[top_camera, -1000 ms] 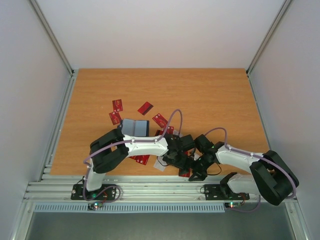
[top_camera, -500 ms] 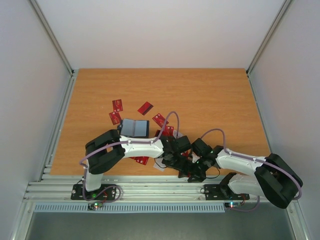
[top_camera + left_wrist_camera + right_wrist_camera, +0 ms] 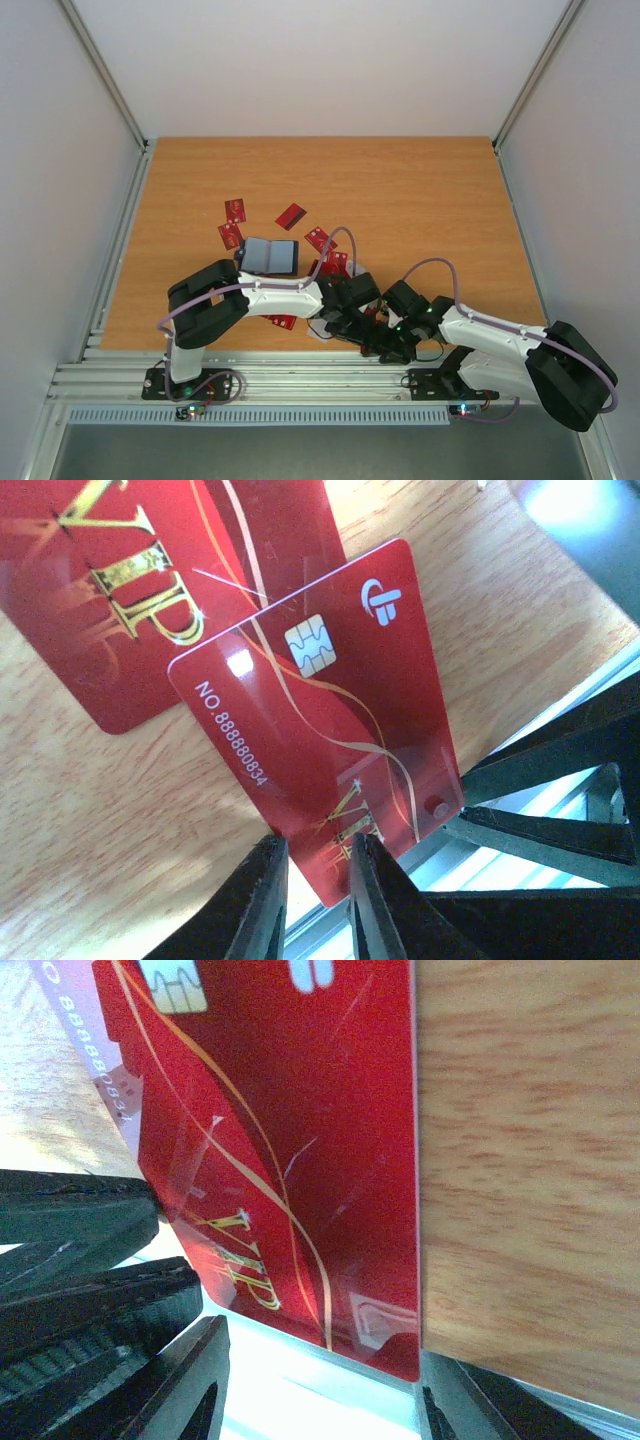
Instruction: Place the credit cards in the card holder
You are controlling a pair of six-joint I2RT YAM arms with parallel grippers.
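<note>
Both grippers meet at the table's near edge. My left gripper [image 3: 315,845] [image 3: 356,328] is nearly shut, with its tips resting on a red credit card [image 3: 320,730] that overhangs the edge; the card lies flat under the fingers, not clamped. My right gripper [image 3: 320,1360] [image 3: 386,340] is open, its fingers [image 3: 200,1380] on either side of that card's overhanging corner [image 3: 290,1140]. The navy card holder [image 3: 270,256] lies open further back. More red cards [image 3: 290,215] lie around it, and one lies beside the pressed card [image 3: 130,590].
The wooden table [image 3: 420,200] ends at an aluminium rail [image 3: 300,380] right under the grippers. Loose red cards lie at the left [image 3: 235,210] [image 3: 230,236] and near the left arm [image 3: 282,321]. Grey walls enclose the table on three sides.
The left gripper has moved closer toward the near edge. The right arm has stayed in place, with its open jaws at the overhanging card.
</note>
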